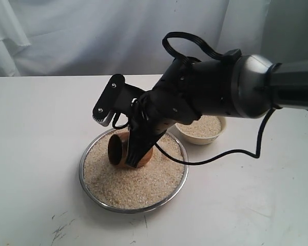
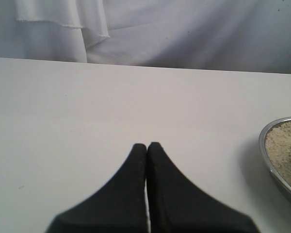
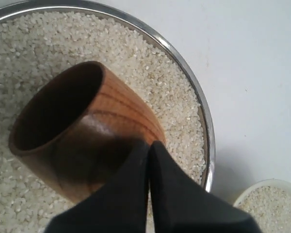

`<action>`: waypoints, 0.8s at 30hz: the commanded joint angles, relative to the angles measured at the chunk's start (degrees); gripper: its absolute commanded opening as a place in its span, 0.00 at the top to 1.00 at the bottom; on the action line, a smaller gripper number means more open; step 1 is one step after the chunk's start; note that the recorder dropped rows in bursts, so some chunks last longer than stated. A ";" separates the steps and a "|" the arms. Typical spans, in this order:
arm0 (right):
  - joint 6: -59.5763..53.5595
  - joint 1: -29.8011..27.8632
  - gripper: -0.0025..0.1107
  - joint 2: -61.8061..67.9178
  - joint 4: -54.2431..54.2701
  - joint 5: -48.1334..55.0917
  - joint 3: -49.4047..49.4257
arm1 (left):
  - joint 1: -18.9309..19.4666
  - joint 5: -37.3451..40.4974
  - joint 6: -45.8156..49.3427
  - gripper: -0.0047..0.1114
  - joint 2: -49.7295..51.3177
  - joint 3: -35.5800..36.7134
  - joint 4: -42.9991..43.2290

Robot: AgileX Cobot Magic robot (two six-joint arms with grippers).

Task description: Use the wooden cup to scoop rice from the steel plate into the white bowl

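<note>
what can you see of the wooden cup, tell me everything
The wooden cup is small, rounded and handleless, of reddish-brown grained wood with a dark inside that looks empty. It lies tipped on its side on the rice in the steel plate, mouth facing sideways. The right pincer is shut, and its tips seem to touch the cup's side.

**Hidden and cut off**

The right gripper (image 3: 149, 144) covers the cup's (image 3: 116, 107) side under its closed tips; whether they touch it cannot be told. Off to one side of these jaws, the bowl (image 3: 250, 188) is cut by the picture's edge. Beside the left gripper (image 2: 146, 145), only a slice of the plate (image 2: 261, 143) shows.
</note>
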 commanded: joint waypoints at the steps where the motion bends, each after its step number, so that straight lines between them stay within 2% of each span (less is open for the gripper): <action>1: -0.41 1.19 0.98 0.89 2.94 0.14 0.21 | -0.15 -0.76 -0.01 0.96 -0.24 0.28 0.06; 12: -1.56 2.34 0.98 2.83 2.57 0.23 0.21 | -0.15 -0.76 -0.01 0.96 -0.24 0.28 0.06; 24: -1.57 1.74 0.98 -2.56 1.53 7.41 -2.29 | -0.15 -0.76 -0.01 0.96 -0.24 0.28 0.06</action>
